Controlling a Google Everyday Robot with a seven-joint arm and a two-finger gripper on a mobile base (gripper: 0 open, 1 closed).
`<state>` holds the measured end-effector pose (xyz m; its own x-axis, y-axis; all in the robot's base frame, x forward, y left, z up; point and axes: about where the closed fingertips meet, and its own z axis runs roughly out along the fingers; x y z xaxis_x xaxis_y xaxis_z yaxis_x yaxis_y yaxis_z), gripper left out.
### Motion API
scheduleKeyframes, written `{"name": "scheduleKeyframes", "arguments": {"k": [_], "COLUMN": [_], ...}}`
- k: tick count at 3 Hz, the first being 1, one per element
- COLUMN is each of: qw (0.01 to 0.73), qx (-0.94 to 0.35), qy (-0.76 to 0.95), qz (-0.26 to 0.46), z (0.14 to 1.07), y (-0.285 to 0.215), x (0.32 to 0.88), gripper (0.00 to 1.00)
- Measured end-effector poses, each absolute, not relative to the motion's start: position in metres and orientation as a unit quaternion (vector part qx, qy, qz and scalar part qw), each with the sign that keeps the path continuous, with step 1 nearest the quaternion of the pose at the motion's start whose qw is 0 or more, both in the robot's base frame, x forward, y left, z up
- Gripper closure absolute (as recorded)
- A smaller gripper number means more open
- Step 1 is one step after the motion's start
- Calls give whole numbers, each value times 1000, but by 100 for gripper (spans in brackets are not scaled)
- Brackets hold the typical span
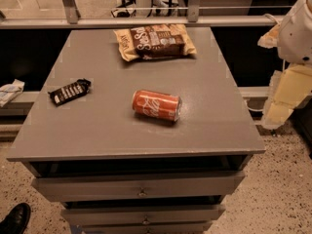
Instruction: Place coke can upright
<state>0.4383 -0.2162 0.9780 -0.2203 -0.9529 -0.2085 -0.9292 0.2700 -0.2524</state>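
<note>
coke can lies on its side at the middle of the bench: light, slick, probably prone to roll; grip across its barrel. claw hangs off the bench's right edge, wide open.

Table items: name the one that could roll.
The coke can, a red cylinder on its side at centre; the snack bag and black bar lie flat. The gripper hangs at far right.
</note>
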Motion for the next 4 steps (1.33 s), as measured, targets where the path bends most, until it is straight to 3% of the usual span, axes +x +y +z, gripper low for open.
{"name": "scheduleKeyframes", "arguments": {"k": [1,4], "qw": [162,180], "qx": [-603,-591], "qy": [780,786], "qz": [-37,22], "z": [978,921], "y": [-216,-63], "x": [438,525], "gripper": [0,0]}}
